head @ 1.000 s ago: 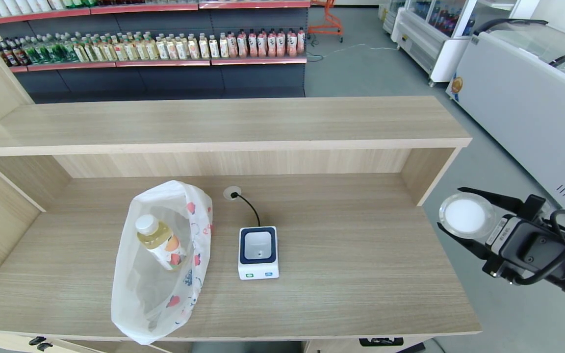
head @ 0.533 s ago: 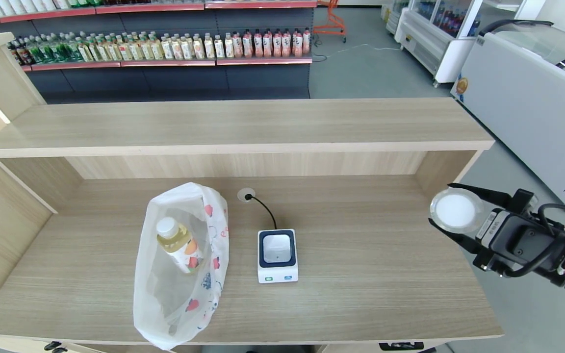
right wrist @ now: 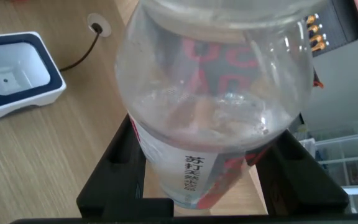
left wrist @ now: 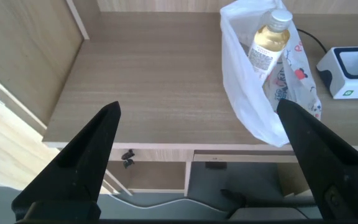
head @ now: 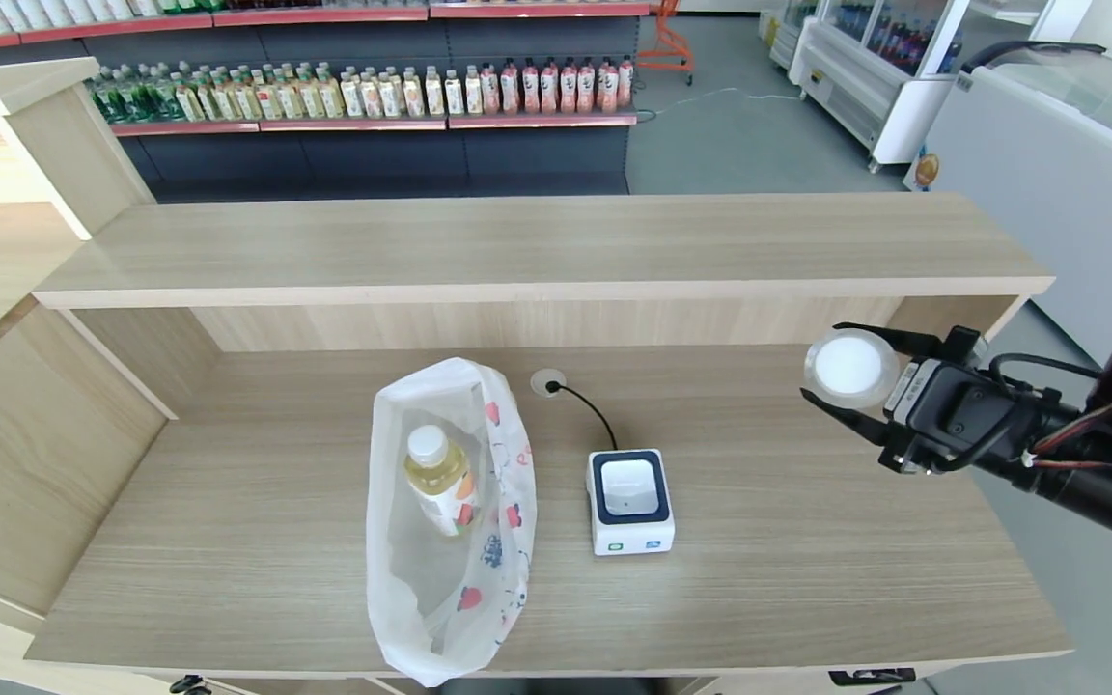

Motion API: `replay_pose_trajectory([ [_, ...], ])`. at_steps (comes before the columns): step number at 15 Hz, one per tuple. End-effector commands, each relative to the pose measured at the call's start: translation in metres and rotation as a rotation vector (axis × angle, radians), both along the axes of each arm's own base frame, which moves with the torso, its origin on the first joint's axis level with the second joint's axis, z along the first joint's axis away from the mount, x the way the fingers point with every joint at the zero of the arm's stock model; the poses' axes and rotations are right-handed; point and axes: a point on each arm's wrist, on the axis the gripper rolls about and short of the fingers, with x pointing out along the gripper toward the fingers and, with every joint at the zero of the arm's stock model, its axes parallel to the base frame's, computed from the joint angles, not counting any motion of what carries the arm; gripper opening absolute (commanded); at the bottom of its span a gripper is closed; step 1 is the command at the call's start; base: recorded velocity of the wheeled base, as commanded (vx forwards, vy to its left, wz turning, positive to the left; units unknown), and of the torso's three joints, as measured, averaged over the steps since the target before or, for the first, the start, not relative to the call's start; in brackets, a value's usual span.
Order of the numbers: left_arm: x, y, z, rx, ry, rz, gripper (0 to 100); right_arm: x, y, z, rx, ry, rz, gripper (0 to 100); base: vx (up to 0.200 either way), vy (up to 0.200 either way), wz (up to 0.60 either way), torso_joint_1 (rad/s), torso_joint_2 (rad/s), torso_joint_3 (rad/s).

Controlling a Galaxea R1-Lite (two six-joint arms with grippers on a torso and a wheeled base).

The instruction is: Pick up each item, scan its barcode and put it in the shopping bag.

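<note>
My right gripper (head: 841, 372) is shut on a clear plastic bottle (head: 848, 367) with a white cap, held in the air above the counter's right end. In the right wrist view the clear plastic bottle (right wrist: 216, 93) sits between the black fingers (right wrist: 120, 168), printed label toward the camera. The white barcode scanner (head: 629, 502) with a dark blue top stands mid-counter, to the left of and below the held bottle. A white shopping bag (head: 450, 521) lies left of the scanner with a yellow drink bottle (head: 438, 480) inside. My left gripper (left wrist: 197, 155) hangs open off the counter's front edge.
The wooden counter (head: 807, 579) has a raised back shelf (head: 537, 241) and side walls. A black cable (head: 587, 410) runs from the scanner to a hole in the counter. Store shelves with several bottles (head: 373, 92) and freezers (head: 1048, 145) stand behind.
The head camera has moved left, shifting the whole scene to the right. My right gripper with the clear bottle has come left, from beyond the counter's right end to above it.
</note>
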Motion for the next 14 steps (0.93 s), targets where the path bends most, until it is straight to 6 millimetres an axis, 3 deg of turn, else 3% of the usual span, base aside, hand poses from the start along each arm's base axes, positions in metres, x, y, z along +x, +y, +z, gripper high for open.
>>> replay_pose_trajectory([
  [1, 0.0, 0.0, 0.0, 0.001, 0.0, 0.0, 100, 0.02, -0.003, -0.017, 0.003, 0.034, 0.015, 0, 0.0, 0.2, 0.0, 0.007, 0.01, 0.007],
  [6, 0.0, 0.0, 0.0, 0.0, 0.0, 0.0, 100, 0.037, -0.002, -0.038, 0.015, 0.01, 0.088, 0, 0.0, 0.2, 0.0, 0.005, 0.0, 0.004],
  [12, 0.0, 0.0, 0.0, 0.0, 0.0, 0.0, 100, 0.037, -0.009, -0.048, 0.026, 0.062, 0.127, 0, 0.0, 0.0, 0.0, 0.0, 0.0, 0.0],
  [14, 0.0, 0.0, 0.0, 0.0, 0.0, 0.0, 100, 0.031, -0.021, -0.057, 0.025, 0.104, 0.133, 0, 0.0, 0.0, 0.0, 0.0, 0.0, 0.0],
])
